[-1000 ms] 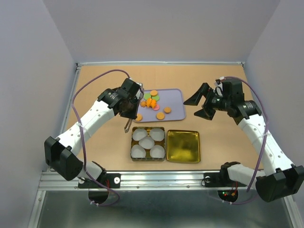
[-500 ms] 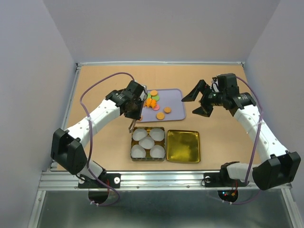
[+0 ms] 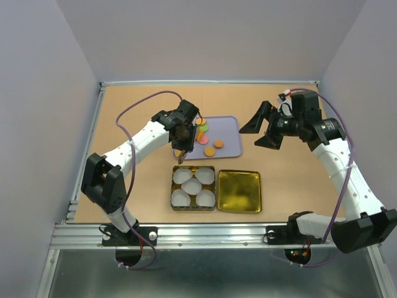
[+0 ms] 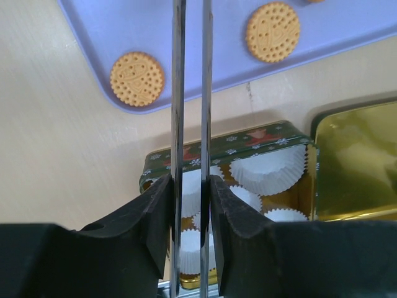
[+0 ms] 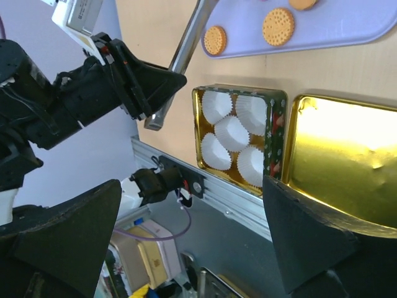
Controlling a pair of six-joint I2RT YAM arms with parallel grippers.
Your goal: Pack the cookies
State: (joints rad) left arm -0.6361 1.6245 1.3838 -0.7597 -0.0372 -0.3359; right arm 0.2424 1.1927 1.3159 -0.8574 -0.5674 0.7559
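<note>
The cookies (image 3: 205, 133) lie on the purple tray (image 3: 231, 127) at mid-bench (image 3: 285, 174), two orange ones near its front edge. At the tray's left end the left pincer (image 4: 190, 186) grips metal tongs (image 4: 178, 93), their blades nearly together. The right pincer (image 3: 260, 131) hangs wide and empty, right of the tray. Nearer the arms' bases sit a tin (image 3: 174, 186) of paper cups (image 3: 189, 185) and, just beside it, a gold lid (image 3: 239, 190).
</note>
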